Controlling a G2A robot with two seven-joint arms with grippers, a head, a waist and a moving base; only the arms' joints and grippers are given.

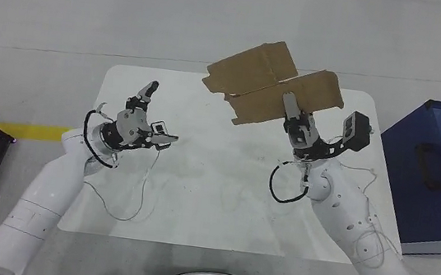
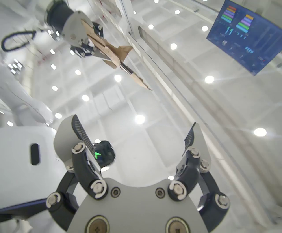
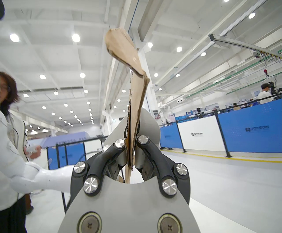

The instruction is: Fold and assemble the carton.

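Top view shows right jaws clamping carton (image 1: 250, 68).

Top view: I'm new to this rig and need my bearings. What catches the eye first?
The flat brown cardboard carton, not yet folded, is held up over the far edge of the white table, clamped by the right gripper. The left gripper hangs open and empty above the table's other side.
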